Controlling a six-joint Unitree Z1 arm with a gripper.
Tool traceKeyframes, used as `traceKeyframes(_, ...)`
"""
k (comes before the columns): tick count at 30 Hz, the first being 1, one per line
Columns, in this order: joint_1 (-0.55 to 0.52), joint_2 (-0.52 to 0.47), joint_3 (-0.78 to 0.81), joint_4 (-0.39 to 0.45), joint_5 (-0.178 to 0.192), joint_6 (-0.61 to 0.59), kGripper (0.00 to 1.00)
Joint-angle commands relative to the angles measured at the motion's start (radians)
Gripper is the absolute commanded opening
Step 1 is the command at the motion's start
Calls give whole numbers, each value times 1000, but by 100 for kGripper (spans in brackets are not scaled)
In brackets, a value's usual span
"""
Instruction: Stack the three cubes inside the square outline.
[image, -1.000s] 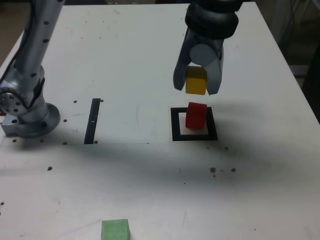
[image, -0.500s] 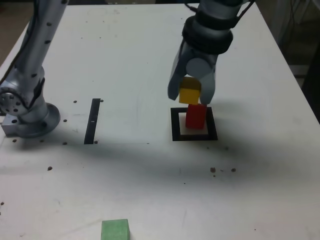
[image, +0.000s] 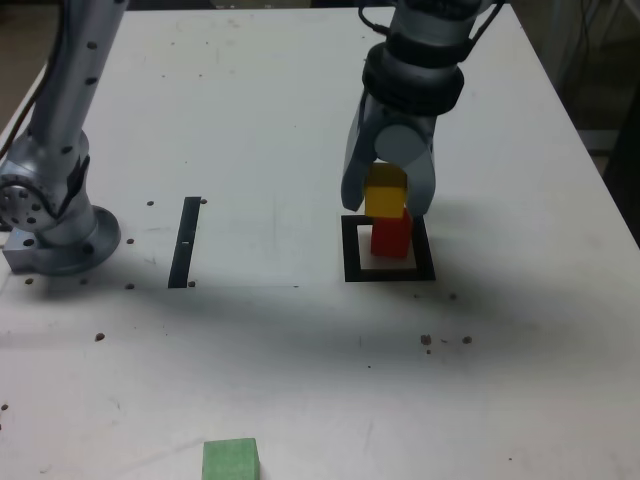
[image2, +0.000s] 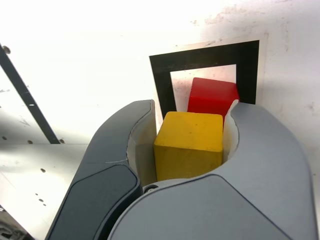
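The white table (image: 520, 370) was crossed by the arm (image: 75, 90), its base set well to the exterior view's left of the black square (image: 390, 275). The gripper (image: 386, 205) was held above the square's far part, its fingers closed in on the two sides of the yellow cube (image: 386, 190).

Inside the square, the red cube (image: 391, 240) was seen standing, nearer its far side, with white floor left bare in front. The green cube (image: 231, 460) was left loose on the near side of the square, well apart and to the exterior view's left.

The next move was judged to turn on the offset over the square: in the exterior view the yellow cube was seen slightly left of the red one, and in the wrist view only part of the red top was covered. A small shift towards the square's right side in the exterior view seemed needed before any lowering. Whether the two cubes were touching could not be told.
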Motion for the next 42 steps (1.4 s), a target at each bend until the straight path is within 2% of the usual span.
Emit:
traceKeyframes(1,-4,13,1,-7,-2,-4,8)
traceKeyframes(10,-6,28,0,-27,4,-10,11)
traceKeyframes(17,-6,38,5,-26,-2,-11,29)
traceKeyframes(24,-6,38,5,-23,-3,-9,40)
traceKeyframes(27,-6,37,6,-22,-7,-9,52)
traceKeyframes(32,-6,31,6,-21,-10,-6,83)
traceKeyframes(34,-5,28,5,-15,-9,-6,91)
traceKeyframes(37,-5,24,0,-1,-6,-4,98)
traceKeyframes(42,-5,18,-7,8,-4,-2,99)
